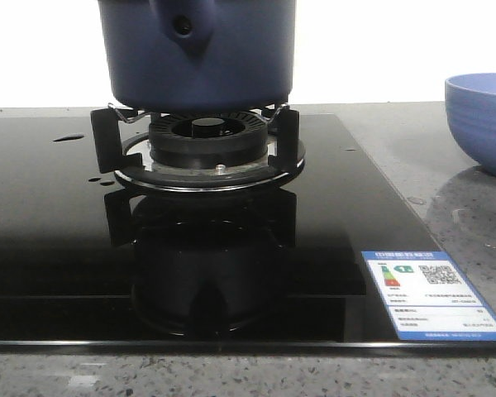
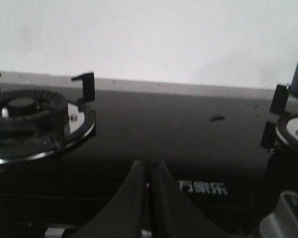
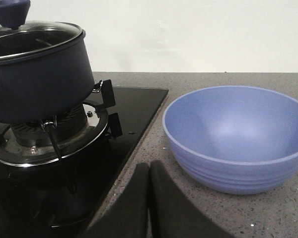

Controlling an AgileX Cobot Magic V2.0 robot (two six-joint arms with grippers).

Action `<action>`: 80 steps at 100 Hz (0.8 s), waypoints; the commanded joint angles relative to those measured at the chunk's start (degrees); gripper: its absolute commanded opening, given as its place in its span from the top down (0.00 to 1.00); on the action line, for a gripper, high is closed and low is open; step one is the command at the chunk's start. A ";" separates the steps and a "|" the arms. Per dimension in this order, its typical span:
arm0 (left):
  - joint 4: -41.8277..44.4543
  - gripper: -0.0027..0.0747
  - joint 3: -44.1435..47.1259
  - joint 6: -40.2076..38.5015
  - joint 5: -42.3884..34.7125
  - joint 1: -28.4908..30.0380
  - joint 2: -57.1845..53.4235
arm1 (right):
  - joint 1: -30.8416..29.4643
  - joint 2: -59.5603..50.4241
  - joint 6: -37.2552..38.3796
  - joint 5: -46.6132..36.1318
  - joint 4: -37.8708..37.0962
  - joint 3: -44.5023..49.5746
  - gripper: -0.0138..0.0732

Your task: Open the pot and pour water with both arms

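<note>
The dark navy pot [image 1: 197,51] stands on the burner grate [image 1: 200,145] of the black glass hob [image 1: 58,248], its stubby knob [image 1: 182,26] facing the front camera. In the right wrist view the pot [image 3: 37,74] wears a glass lid [image 3: 32,40] with a navy knob [image 3: 11,11]. A few small water drops [image 1: 68,138] lie on the hob left of the burner. My right gripper [image 3: 149,168] is shut and empty over the counter, between pot and bowl. My left gripper [image 2: 148,166] is shut and empty over the hob. Neither gripper shows in the front view.
A lighter blue bowl [image 3: 238,136] stands on the grey speckled counter [image 3: 268,213] to the right of the hob, also at the right edge of the front view [image 1: 484,120]. A second burner [image 2: 25,119] lies to the left. An energy label [image 1: 430,294] sticks on the hob's front right corner.
</note>
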 commanded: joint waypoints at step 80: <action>-1.00 0.99 2.61 -1.04 -0.02 0.48 -5.57 | -0.09 0.30 -0.70 -1.85 2.15 -1.59 0.91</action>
